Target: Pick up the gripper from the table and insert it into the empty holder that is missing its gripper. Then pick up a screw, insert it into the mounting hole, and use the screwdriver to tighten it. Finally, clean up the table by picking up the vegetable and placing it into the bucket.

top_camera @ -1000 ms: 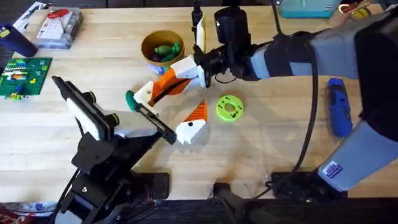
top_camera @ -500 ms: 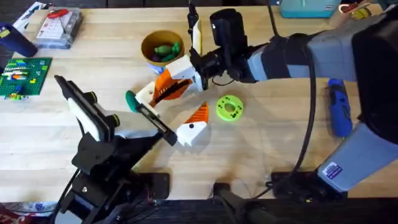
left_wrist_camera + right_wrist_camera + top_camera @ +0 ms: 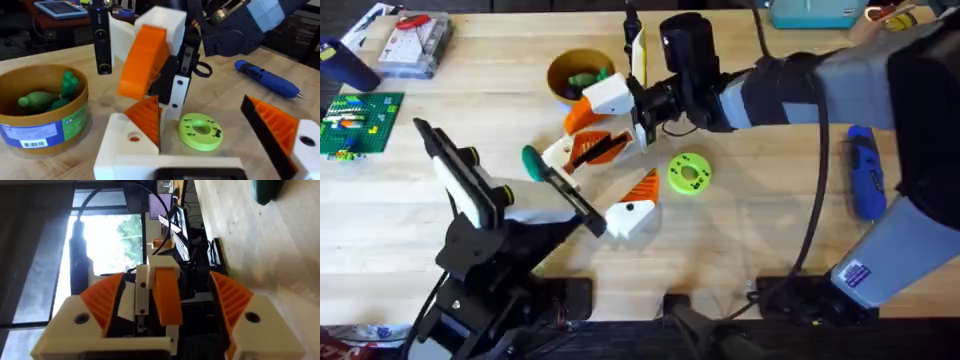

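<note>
My right gripper (image 3: pixel 638 112) (image 3: pixel 167 282) reaches across the middle, open around the gripper (image 3: pixel 605 100) (image 3: pixel 150 55), a white block with an orange finger, which sits on my left gripper. Just below it my left gripper (image 3: pixel 615 170) (image 3: pixel 200 110) stands wide open with nothing between its white and orange fingers. The yellow bucket (image 3: pixel 555 70) (image 3: pixel 45 125) behind holds green vegetables (image 3: pixel 585 80). A dark green rounded vegetable (image 3: pixel 530 160) (image 3: pixel 270 190) lies on the table by my left gripper. The blue screwdriver (image 3: pixel 867 170) (image 3: pixel 267 82) lies at the right. A black upright bar (image 3: pixel 635 45) (image 3: pixel 100 37) stands beyond; I cannot tell if it is the holder. The screw is too small to tell.
A lime-green ring (image 3: pixel 689 172) (image 3: pixel 200 131) lies flat right of my left gripper. A green brick plate (image 3: pixel 358 122) and a clear box (image 3: pixel 415 45) sit at the far left. Bare wood lies between the ring and the screwdriver.
My right gripper has opened and let go of the gripper, which stays on my left gripper. The left arm has barely moved.
</note>
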Controlling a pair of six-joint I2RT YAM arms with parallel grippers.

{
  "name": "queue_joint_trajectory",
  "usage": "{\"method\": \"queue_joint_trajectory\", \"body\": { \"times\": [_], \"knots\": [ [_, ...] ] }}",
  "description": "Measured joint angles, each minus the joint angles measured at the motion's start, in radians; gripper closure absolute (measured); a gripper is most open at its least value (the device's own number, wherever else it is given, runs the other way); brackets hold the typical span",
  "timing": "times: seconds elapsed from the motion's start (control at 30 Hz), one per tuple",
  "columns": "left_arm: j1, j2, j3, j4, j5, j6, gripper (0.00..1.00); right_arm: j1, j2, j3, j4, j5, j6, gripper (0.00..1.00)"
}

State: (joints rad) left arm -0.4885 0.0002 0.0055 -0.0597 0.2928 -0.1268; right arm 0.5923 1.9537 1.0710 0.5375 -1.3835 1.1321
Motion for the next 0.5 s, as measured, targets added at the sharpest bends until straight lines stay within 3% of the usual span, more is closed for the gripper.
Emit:
{"method": "queue_joint_trajectory", "body": {
  "times": [0.23,0.5],
  "knots": [
    [0.000,0.000,0.000,0.000,0.001,0.000,0.009,-0.045,0.000,0.000,0.000,0.024,0.001,0.008],
    [0.000,0.000,0.000,0.000,0.002,0.000,0.009,-0.194,0.000,0.000,0.000,0.058,-0.005,0.008]
  ]
}}
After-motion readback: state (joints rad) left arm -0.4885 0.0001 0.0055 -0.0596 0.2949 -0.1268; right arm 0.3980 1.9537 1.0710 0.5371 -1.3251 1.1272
